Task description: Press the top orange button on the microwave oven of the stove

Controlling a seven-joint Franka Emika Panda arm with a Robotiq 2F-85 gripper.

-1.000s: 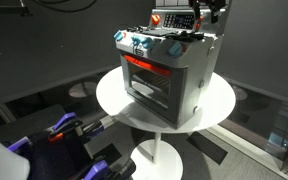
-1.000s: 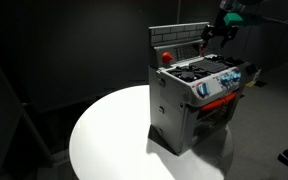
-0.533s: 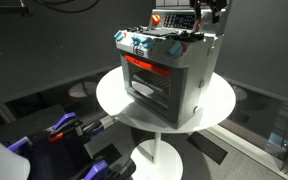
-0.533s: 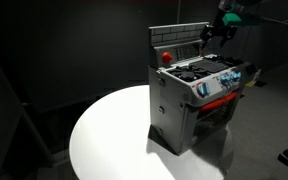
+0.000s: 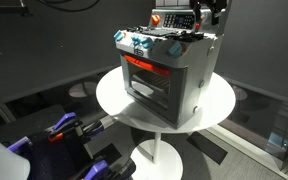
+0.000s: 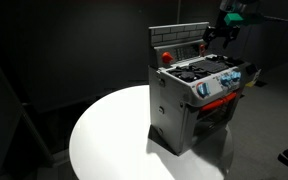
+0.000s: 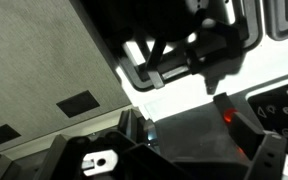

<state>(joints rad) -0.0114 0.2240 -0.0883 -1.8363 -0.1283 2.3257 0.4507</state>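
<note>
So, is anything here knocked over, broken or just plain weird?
Nothing stands out. The toy stove stands upright and looks whole on the round white table, with nothing spilled around it. The claw hovers close to the stove's upright microwave oven panel.

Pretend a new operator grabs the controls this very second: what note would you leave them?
Gripper: raised, close to one end of the microwave panel, above the stove top. Open or shut cannot be told; nothing seen in it.
Stove: upright in the middle of the round white table, oven door shut.
Done: the approach; the gripper is at the control panel.
Left: no view shows contact, but the buttons can be told apart in the wrist view. Treat the top orange button as unpressed, line up on it and push.
</note>
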